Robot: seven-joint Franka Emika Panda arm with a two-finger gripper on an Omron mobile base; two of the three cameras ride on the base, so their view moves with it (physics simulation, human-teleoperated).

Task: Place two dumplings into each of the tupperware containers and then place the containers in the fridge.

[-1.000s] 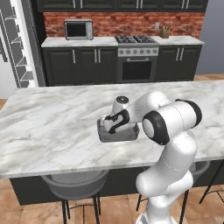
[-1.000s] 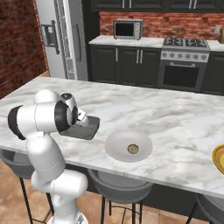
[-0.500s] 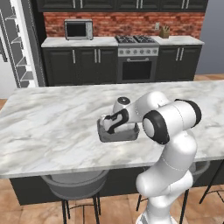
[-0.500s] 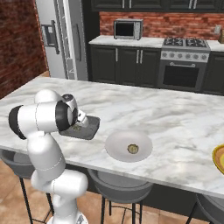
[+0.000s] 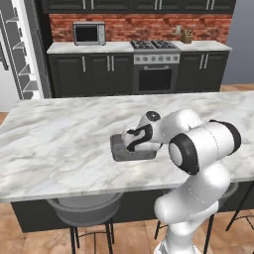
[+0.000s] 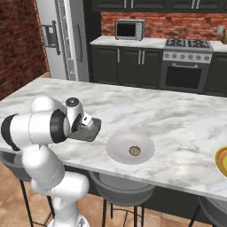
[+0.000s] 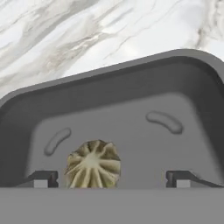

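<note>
You saw a polished white marble island counter (image 5: 59,144) veined in grey. On it sat a matt grey plastic-looking tupperware container (image 7: 131,109), with curved raised ridges on its inside floor, holding a pleated tan-olive dumpling (image 7: 92,165) with a doughy, ridged surface. The round white plate (image 6: 119,153) looked smooth and faintly glossy. The back wall (image 5: 149,26) was rough red brick; the fridge (image 6: 62,40) appeared brushed light-grey metal.

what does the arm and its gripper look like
The arm is glossy white, made of rounded, bulbous segments with dark grey bands and round caps at the joints. No cables or markings show. The gripper ends in two small dark finger tips with lighter grey faces, on a white hand with dark trim.
</note>
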